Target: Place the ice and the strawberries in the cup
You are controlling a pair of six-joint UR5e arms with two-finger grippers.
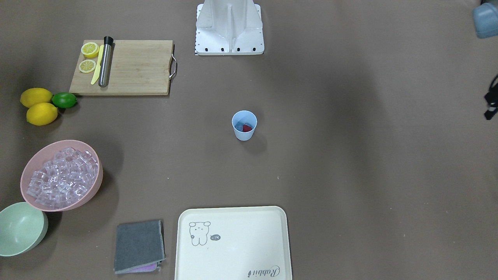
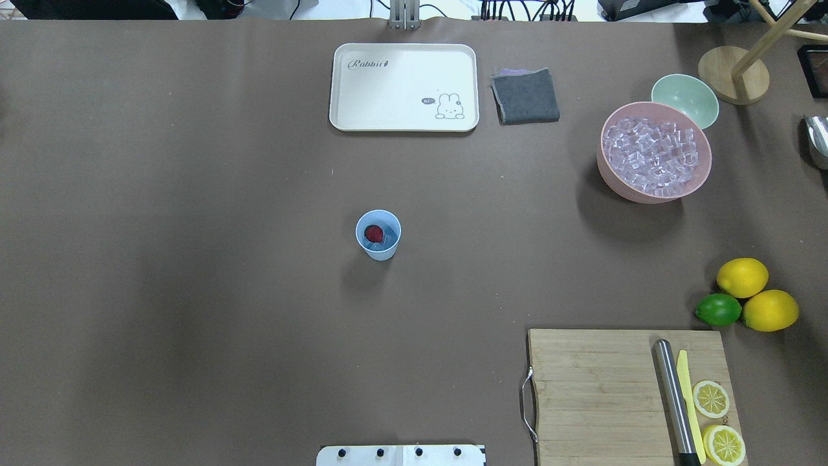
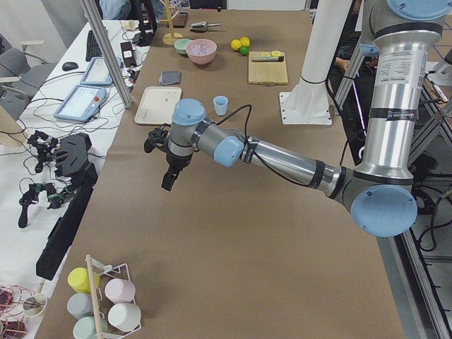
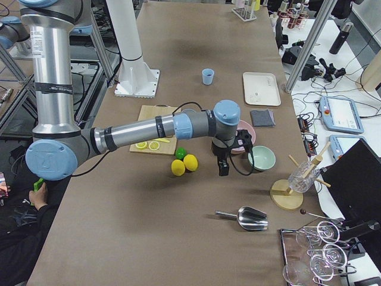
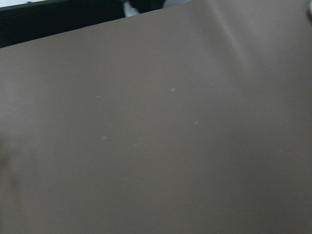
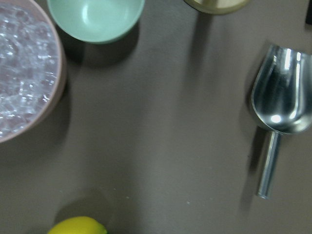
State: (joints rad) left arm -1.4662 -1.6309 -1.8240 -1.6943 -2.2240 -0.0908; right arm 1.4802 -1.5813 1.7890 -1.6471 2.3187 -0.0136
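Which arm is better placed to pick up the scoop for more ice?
Right. The right tool hangs beside the pink bowl of ice, and the metal scoop lies close by in its wrist view. The left tool hangs at the opposite end, far from both.

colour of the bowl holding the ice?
The bowl is pink; overhead exterior view shows it best.

Brown matte tabletop (image 2: pixel 194 272). Centre: light blue tapered plastic cup (image 2: pixel 380 251), upright, well apart from everything else. Far edge: cream rectangular tray (image 2: pixel 388 97), folded grey cloth (image 2: pixel 525 97) just beside it. Right side: pink round bowl (image 2: pixel 613 184) just beside mint green bowl (image 2: pixel 686 100); two yellow lemons (image 2: pixel 742 277) clustered with green lime (image 2: pixel 718 309); wooden cutting board (image 2: pixel 595 388) at the near edge. Steel scoop (image 6: pixel 280 105) lies flat near the bowls.
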